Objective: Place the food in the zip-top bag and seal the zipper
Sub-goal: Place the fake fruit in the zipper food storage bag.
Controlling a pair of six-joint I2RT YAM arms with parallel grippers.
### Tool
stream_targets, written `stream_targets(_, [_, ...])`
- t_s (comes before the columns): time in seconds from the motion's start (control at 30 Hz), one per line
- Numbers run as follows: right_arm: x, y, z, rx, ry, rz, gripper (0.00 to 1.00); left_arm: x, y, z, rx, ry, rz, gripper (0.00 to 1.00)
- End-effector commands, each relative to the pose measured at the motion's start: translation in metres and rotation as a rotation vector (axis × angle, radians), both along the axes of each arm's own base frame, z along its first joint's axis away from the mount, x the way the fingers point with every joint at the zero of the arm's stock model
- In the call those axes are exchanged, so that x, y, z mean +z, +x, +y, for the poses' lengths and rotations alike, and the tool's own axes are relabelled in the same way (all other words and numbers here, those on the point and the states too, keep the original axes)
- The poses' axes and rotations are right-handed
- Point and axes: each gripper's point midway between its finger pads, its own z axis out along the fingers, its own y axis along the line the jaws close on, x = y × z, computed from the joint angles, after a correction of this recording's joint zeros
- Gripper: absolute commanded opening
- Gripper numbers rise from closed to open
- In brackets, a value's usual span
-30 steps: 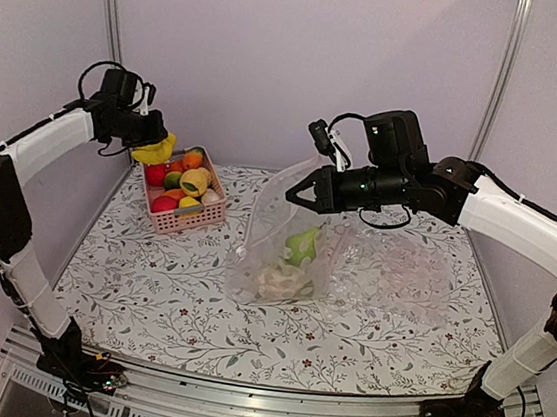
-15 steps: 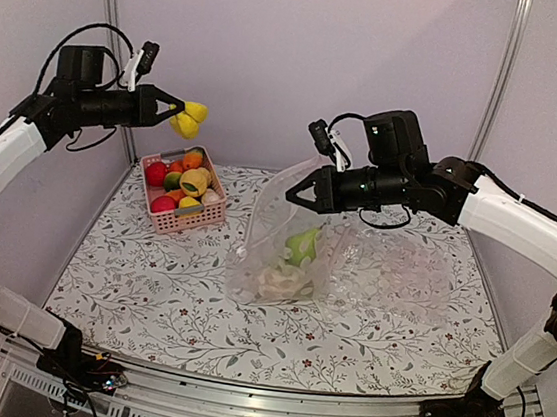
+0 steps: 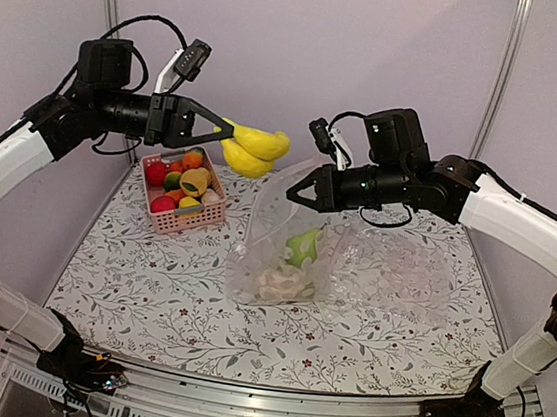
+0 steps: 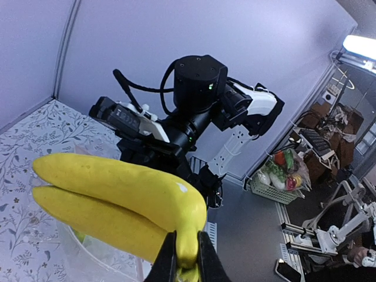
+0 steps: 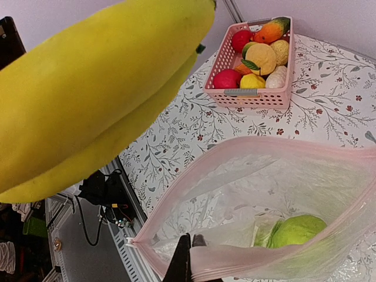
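Top external view: left claw [image 3: 216, 121], upper left of centre, is pinched on the stem of a yellow banana bunch [image 3: 255, 148]. The bunch hangs in the air above the worktop [image 3: 148, 294], between the pink basket [image 3: 185, 220] and the zip-top bag [image 3: 273, 258]. The basket sits at left rear and holds red, orange and yellow toy fruit [image 3: 193, 181]. Right claw [image 3: 295, 192], centre, is pressed together on the bag's upper rim, mouth raised, bag bottom on the worktop. Inside are a green fruit [image 3: 303, 244] and whitish pieces [image 3: 278, 284]. A crinkled clear bag [image 3: 402, 273] lies just right.

Left wrist view: claw fingers at bottom centre clamp the banana stem. The bunch fills the lower left, with the right arm beyond it.

Right wrist view: claw tips at bottom centre nip the near side of the pale pink zipper [image 5: 282, 143], and the mouth gapes. The bananas loom at upper left, outside the bag. The green fruit shows at lower right, the basket at upper right.
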Motion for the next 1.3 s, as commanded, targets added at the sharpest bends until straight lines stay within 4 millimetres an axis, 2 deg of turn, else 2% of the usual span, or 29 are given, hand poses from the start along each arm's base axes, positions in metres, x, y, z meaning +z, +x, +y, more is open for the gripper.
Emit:
stream_targets(0.0, [0.017, 0.005, -0.002, -0.011, 0.025, -0.039, 0.00, 0.008, -0.029, -0.016, -0.151, -0.031, 0.022, 0.00])
stream_targets(0.17, [0.016, 0.007, -0.004, -0.014, 0.027, -0.036, 0.00, 0.003, -0.039, -0.021, -0.199, -0.027, 0.037, 0.00])
stream_targets(0.6, [0.028, 0.004, -0.006, -0.002, 0.061, -0.045, 0.00, -0.043, -0.023, -0.030, -0.165, 0.041, 0.124, 0.00])
stream_targets(0.87, [0.031, 0.003, -0.007, 0.006, 0.058, -0.066, 0.00, -0.070, -0.003, -0.032, -0.078, 0.155, 0.179, 0.00])
stream_targets(0.97, [0.035, 0.003, -0.008, 0.016, 0.051, -0.090, 0.00, -0.074, 0.002, -0.033, -0.061, 0.183, 0.195, 0.00])
stream_targets(1.1, [0.042, 0.009, -0.011, 0.005, 0.009, -0.143, 0.00, -0.075, 0.013, -0.036, -0.036, 0.223, 0.198, 0.00])
stream_targets(1.27, [0.037, 0.022, -0.014, -0.023, -0.092, -0.190, 0.00, -0.090, 0.028, -0.046, -0.006, 0.302, 0.223, 0.00])
